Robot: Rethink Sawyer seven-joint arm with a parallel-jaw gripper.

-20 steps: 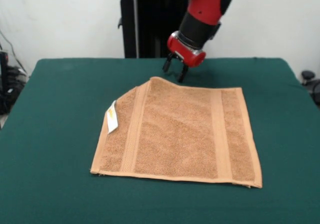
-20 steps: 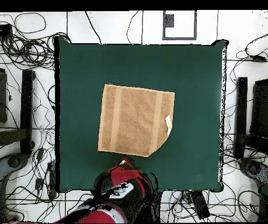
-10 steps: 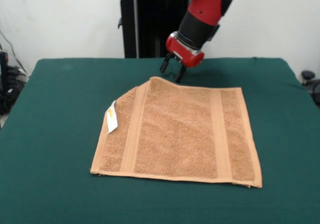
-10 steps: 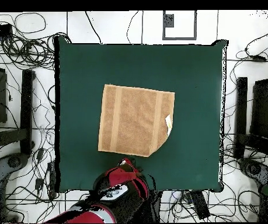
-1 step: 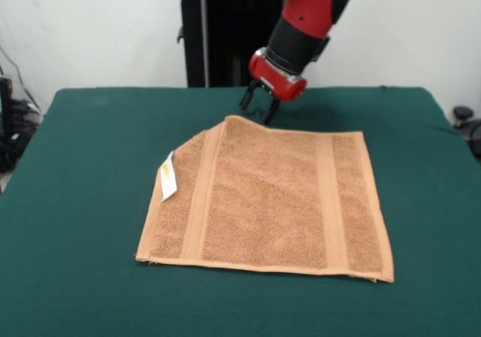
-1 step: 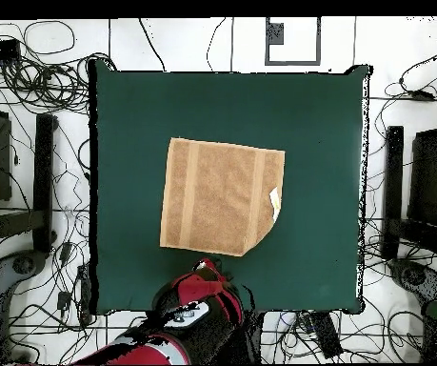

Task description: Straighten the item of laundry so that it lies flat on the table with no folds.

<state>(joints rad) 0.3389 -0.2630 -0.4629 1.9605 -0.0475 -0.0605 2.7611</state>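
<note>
The towel [image 5: 267, 201] lies near the middle of the green table [image 5: 75, 201], a little toward 6 o'clock of centre in the front view, spread out except at one corner. Its nearest hem runs along the 6 o'clock side with both near corners lying flat. Two woven bands cross it from near to far, one at the 9 o'clock side and one at the 3 o'clock side. At the 10 o'clock corner the cloth is turned in, so that edge runs on a slant, and the white tag [image 5: 168, 176] shows there against the tan. The overhead view shows the same thing turned about: the towel [image 6: 220, 195] with its tag [image 6: 275, 203] and cut-off corner toward 4 o'clock. Nothing about the towel differs from a second ago; every edge and the tag sit where they were.

What differs is me: since a second ago my pincer [image 5: 256, 104] has edged a touch toward 9 o'clock, and over the last half second it has held nearly steady. It hangs just past the towel's far edge, above the peak of the slanted fold, not touching the cloth. Its two dark fingers [image 5: 246, 96] are spread apart with nothing between them. My forearm comes down from 12 o'clock, tilted so the wrist points toward 7 o'clock.
</note>
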